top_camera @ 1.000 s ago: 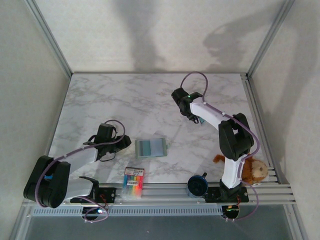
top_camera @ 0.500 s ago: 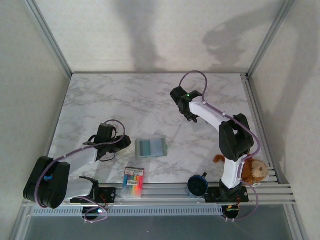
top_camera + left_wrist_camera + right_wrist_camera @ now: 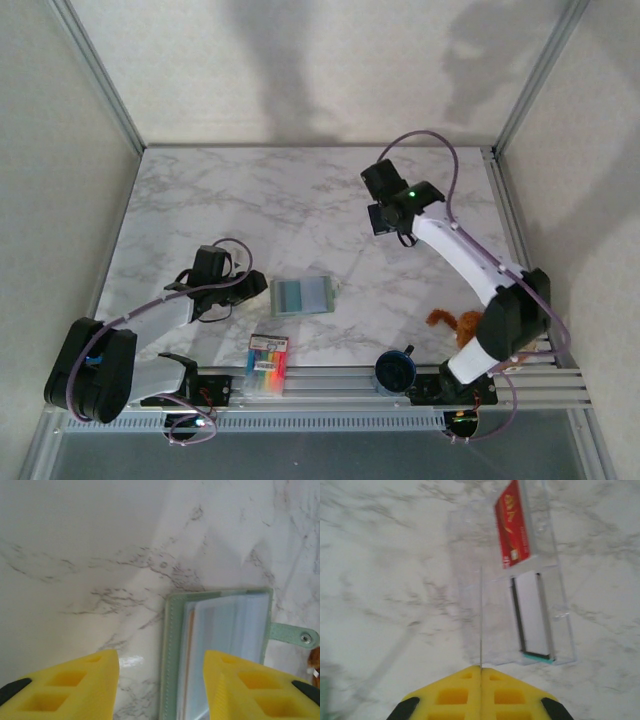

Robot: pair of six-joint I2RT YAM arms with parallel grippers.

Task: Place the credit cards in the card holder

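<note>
1. While the left gripper (image 3: pixel 245 290) hangs parted and empty, lower left in the top view, the card holder (image 3: pixel 302 295) lies open just right of it.
2. Left wrist: card holder (image 3: pixel 220 645) at lower right; soft leaves, likely floppy.
3. Right wrist: right gripper (image 3: pixel 481 680) clenched on a thin card (image 3: pixel 481 615), seen edge-on. Judged stiff and slick, best pinched by its short end. Red card (image 3: pixel 514 527) in clear case (image 3: pixel 465 605), upper right; lettering unreadable.

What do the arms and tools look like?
Left arm and right arm: white links, black joints, looped purple cables, a green light on the right. Left tool and right tool: yellow fingers with square cut-outs.
</note>
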